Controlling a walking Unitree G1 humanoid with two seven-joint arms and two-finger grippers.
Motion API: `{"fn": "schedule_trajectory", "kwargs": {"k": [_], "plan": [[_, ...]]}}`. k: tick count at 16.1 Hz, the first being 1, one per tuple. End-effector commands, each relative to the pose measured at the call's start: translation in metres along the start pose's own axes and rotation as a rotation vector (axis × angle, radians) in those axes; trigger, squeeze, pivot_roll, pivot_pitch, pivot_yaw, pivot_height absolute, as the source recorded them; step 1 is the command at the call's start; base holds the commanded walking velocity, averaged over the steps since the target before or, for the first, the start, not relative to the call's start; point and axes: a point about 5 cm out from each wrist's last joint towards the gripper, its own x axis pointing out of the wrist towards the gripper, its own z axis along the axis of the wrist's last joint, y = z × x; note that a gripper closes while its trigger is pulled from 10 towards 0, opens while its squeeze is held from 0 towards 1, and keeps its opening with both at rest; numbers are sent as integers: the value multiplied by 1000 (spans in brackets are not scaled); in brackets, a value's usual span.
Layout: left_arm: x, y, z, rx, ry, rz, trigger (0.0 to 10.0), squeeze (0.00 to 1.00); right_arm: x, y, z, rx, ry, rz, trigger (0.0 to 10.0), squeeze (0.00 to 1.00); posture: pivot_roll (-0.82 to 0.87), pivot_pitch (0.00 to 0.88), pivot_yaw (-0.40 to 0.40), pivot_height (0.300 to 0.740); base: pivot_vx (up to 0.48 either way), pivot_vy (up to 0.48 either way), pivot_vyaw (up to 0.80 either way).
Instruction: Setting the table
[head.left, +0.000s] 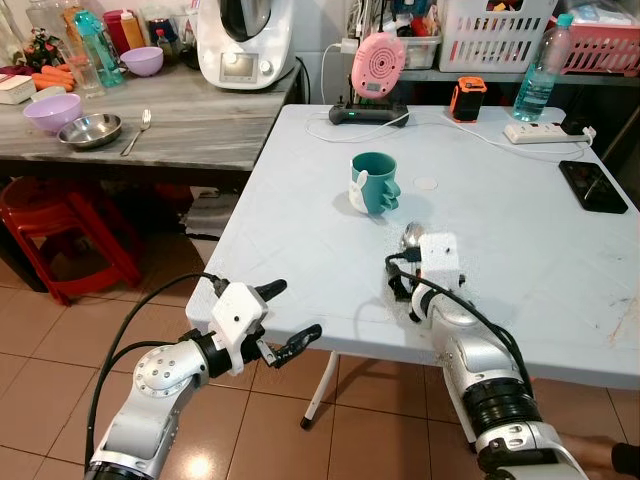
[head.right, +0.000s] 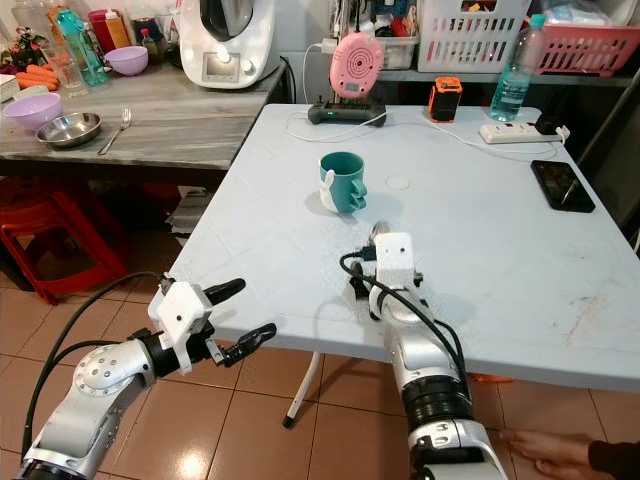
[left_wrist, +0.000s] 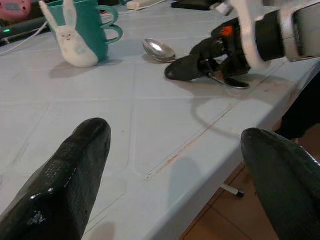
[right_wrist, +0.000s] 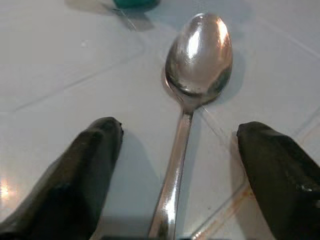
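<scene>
The right gripper (right_wrist: 175, 175) is held low over the white table (head.left: 520, 250) with its fingers spread wide to either side of a metal spoon (right_wrist: 192, 95), whose bowl points ahead toward the teal mug (head.left: 376, 182), while the left gripper (head.left: 285, 318) is spread open off the table's near edge.

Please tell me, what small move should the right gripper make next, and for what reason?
Probably lift the right gripper straight up and draw it back. The spoon lies flat on the table near the mug, and the fingers stand open on either side of its handle without touching it. So the spoon looks already placed. The left gripper hangs open off the table edge.
</scene>
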Motion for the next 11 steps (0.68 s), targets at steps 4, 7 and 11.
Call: {"fn": "schedule_trajectory", "kwargs": {"k": [4,7,11], "plan": [[2,0,1,10,2,-24,10000,0,6,0,-6,11,46,-3,0,0,-69,18,48,740,0,0,0],[2,1,0,8,0,-26,10000,0,7,-1,-8,10,51,-1,0,0,-69,18,48,740,0,0,0],[2,0,0,6,-1,-30,10000,0,7,-4,-14,9,66,-8,0,0,-67,21,45,740,0,0,0]]}}
